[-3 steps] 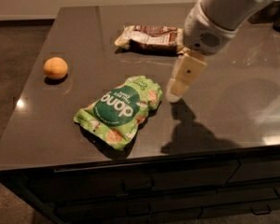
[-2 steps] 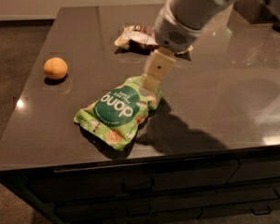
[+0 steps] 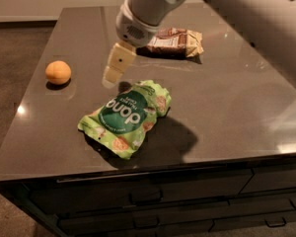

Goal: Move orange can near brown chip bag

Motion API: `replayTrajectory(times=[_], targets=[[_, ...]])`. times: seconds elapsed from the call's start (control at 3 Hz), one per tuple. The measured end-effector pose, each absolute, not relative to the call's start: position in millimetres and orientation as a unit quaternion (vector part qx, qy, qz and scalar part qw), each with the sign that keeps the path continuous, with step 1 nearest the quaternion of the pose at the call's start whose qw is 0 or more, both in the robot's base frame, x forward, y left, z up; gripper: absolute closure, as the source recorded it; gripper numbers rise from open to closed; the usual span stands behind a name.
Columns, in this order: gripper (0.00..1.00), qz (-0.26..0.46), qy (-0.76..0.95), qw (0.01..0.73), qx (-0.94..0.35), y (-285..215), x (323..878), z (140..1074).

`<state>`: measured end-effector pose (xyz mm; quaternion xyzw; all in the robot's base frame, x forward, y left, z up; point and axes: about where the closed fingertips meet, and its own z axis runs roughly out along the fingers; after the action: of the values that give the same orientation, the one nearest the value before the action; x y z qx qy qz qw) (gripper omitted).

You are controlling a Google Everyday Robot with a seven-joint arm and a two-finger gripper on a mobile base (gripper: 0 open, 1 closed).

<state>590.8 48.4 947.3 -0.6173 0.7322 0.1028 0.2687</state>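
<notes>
One orange can (image 3: 58,72) is counted. It is seen close to the left edge of the table (image 3: 227,98), about halfway between the front and back corners, and it is touched by nothing. One brown chip bag (image 3: 175,41) is found lying flat toward the back edge, well apart from the can, with its left end hidden behind the arm (image 3: 143,11). One green bag (image 3: 128,116) is laid at a slant near the front edge, between the other two things and clear of both.

One gripper (image 3: 109,80) is shown, pointed down and to the left over the table. It is placed just beyond the rear end of the green bag, between that bag and the can, and nearer to the bag. Whether it is open or closed cannot be told, and the can is plainly not held by it. A row of drawers (image 3: 148,196) is seen below the front edge.

Compared with a second ago, the gripper has been carried leftward: it was then hung off the right side of the green bag and is now found on the side facing the can. The can and both bags have been left where they were.
</notes>
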Motion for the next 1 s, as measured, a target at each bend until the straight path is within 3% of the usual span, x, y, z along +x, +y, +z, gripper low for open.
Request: replayTrajectory(times=[1.0], targets=[[0.0,0.11,0.722,0.273,-0.626,173.6,631.1,900.0]])
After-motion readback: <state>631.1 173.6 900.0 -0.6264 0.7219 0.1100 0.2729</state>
